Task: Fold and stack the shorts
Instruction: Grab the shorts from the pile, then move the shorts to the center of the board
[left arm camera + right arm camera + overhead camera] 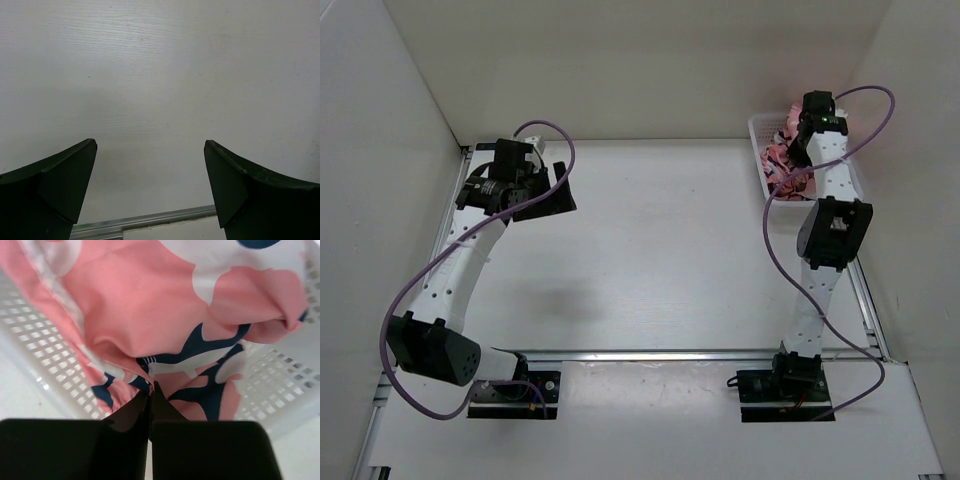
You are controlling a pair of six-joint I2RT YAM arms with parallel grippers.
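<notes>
White table (660, 240) boxed by plain white walls (620, 60) — soft, even light.

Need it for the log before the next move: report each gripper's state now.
Left gripper: open, holding nothing, above the table.
Right gripper: shut on the shorts, inside the white mesh basket.

Salmon-pink shorts (150, 305) printed navy and white; white mesh basket (30, 340).
</notes>
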